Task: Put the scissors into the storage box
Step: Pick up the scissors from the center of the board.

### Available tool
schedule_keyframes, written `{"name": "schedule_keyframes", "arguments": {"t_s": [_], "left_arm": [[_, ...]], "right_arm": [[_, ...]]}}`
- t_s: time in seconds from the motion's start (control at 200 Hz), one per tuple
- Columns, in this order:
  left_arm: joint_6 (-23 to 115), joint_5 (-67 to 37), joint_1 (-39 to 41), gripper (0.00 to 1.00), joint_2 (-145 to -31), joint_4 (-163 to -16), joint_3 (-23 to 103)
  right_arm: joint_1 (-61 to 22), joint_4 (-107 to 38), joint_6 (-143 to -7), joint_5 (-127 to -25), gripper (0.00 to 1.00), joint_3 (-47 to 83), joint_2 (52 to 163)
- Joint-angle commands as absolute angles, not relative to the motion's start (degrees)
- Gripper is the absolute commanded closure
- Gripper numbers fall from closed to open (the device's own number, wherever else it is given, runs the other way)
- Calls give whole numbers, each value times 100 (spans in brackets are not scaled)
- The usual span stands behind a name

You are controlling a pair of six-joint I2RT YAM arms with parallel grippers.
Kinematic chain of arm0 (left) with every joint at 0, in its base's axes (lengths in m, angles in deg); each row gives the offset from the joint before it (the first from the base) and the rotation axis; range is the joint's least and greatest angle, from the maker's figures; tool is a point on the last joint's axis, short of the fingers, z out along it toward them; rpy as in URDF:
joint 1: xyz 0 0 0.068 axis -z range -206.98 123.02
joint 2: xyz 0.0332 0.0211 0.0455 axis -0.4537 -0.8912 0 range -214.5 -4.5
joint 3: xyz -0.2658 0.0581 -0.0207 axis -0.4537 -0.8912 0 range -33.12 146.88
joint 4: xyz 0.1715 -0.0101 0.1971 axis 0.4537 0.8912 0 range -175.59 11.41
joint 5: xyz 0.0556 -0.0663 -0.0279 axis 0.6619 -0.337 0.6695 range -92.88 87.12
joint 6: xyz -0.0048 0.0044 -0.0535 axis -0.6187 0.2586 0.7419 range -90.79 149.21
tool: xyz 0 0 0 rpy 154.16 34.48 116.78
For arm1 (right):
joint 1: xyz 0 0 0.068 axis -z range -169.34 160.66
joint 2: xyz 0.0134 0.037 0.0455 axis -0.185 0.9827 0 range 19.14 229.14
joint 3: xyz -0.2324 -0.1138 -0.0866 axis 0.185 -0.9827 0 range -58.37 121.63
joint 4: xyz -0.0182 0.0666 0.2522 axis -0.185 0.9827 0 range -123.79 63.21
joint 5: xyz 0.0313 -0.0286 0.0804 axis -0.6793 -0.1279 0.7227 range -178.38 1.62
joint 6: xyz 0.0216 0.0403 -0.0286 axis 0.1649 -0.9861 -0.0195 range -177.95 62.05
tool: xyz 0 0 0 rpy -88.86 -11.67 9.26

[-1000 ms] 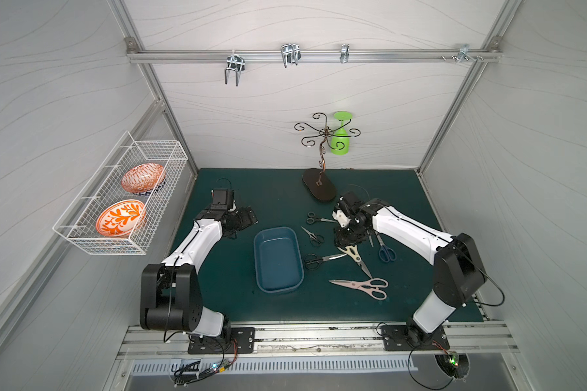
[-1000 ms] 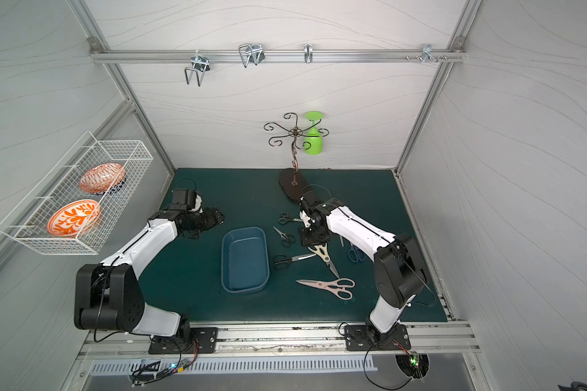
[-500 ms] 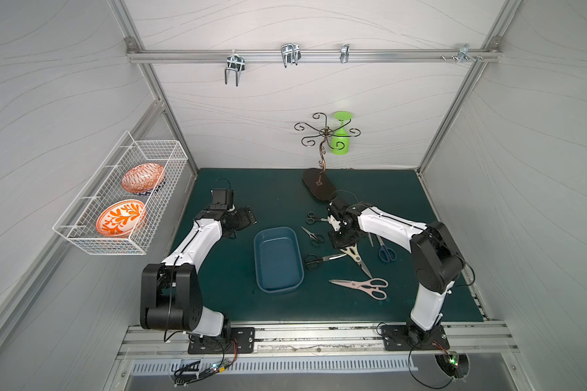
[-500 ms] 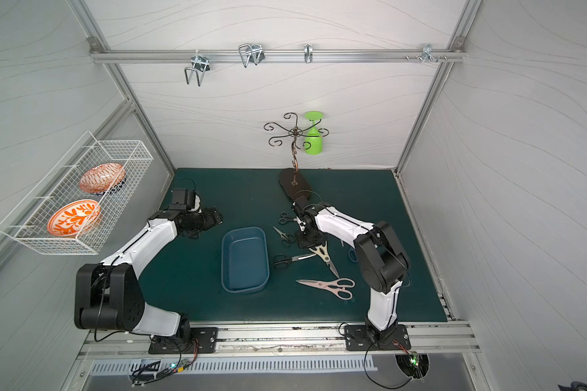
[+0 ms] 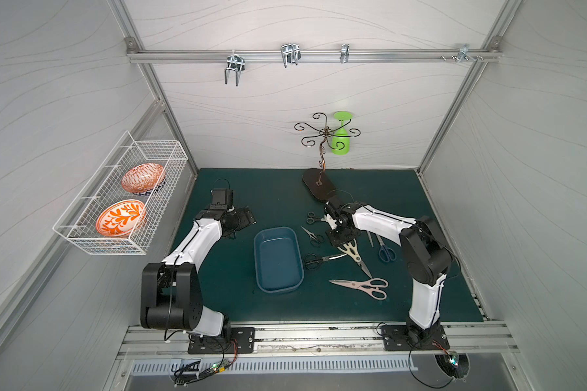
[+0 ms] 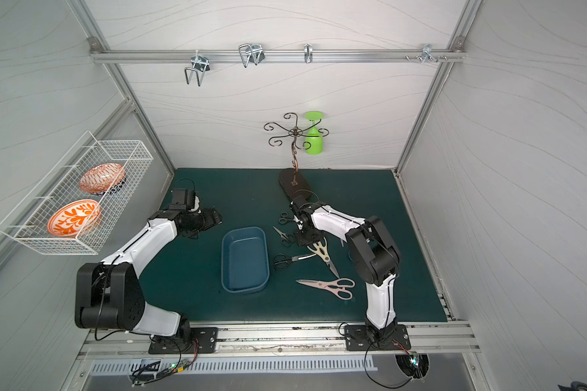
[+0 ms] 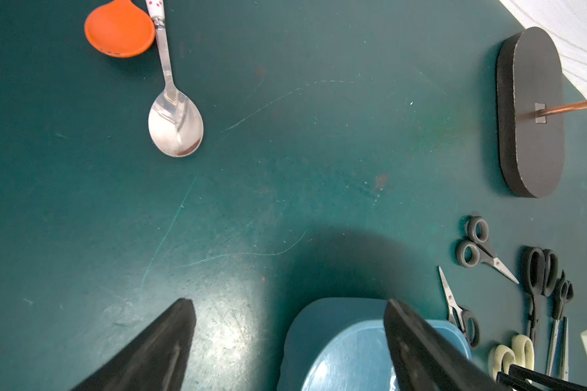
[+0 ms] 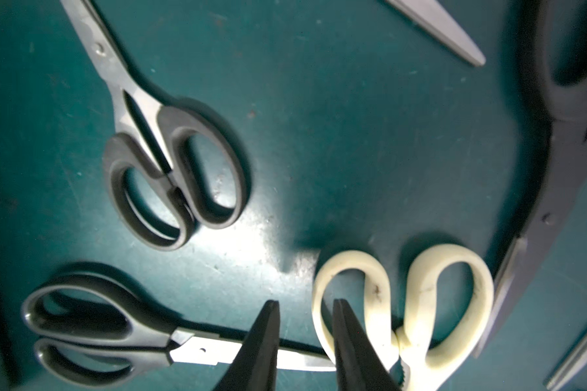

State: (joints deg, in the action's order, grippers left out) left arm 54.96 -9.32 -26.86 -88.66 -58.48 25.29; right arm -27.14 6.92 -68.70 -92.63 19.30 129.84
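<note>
From above you can't judge the grip. In both top views the right wrist covers the handles of the cream shears (image 5: 356,254), and a pair beside the blue-handled scissors (image 5: 386,252) shows only its blades. In the right wrist view the dark grey pair (image 8: 563,162) at the edge is blurred and cut off. That view shows your right jaws narrowly open, straddling one handle loop of the cream shears (image 8: 378,298), which lie flat on the counter (image 5: 319,189). Your left jaws gape wide with nothing between them, near the storage box (image 5: 278,260). Every visible pair lies outside it, on the right arm's side.
</note>
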Motion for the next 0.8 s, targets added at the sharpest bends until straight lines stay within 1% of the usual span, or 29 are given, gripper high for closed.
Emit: {"name": "schedule_keyframes", "arguments": {"t_s": [0.0, 0.065, 0.41, 0.525, 0.575, 0.67, 0.74, 0.795], "left_arm": [[5495, -864, -2725, 8, -8936, -5856, 2550], [5505, -866, -2725, 8, -8948, -5867, 2550], [5531, -878, -2723, 8, -8939, -5864, 2543], [5546, -880, -2725, 8, -8940, -5873, 2543], [5549, -891, -2725, 8, -8936, -5876, 2538], [5549, -884, -2730, 8, -8932, -5884, 2535], [5552, -867, -2729, 8, -8923, -5884, 2533], [5557, -861, -2729, 8, -8923, -5885, 2532]], "right_arm": [[-2690, 616, -6946, -9269, 69, 1866, 13167], [-2695, 606, -6960, -9303, 71, 1854, 13223], [-2686, 503, -6895, -9522, 72, 1679, 13303], [-2682, 473, -6911, -9618, 76, 1617, 13340], [-2686, 481, -6913, -9655, 82, 1616, 13340], [-2687, 453, -6881, -9672, 87, 1600, 13331], [-2691, 453, -6852, -9664, 94, 1615, 13319], [-2687, 475, -6835, -9635, 97, 1642, 13305]]}}
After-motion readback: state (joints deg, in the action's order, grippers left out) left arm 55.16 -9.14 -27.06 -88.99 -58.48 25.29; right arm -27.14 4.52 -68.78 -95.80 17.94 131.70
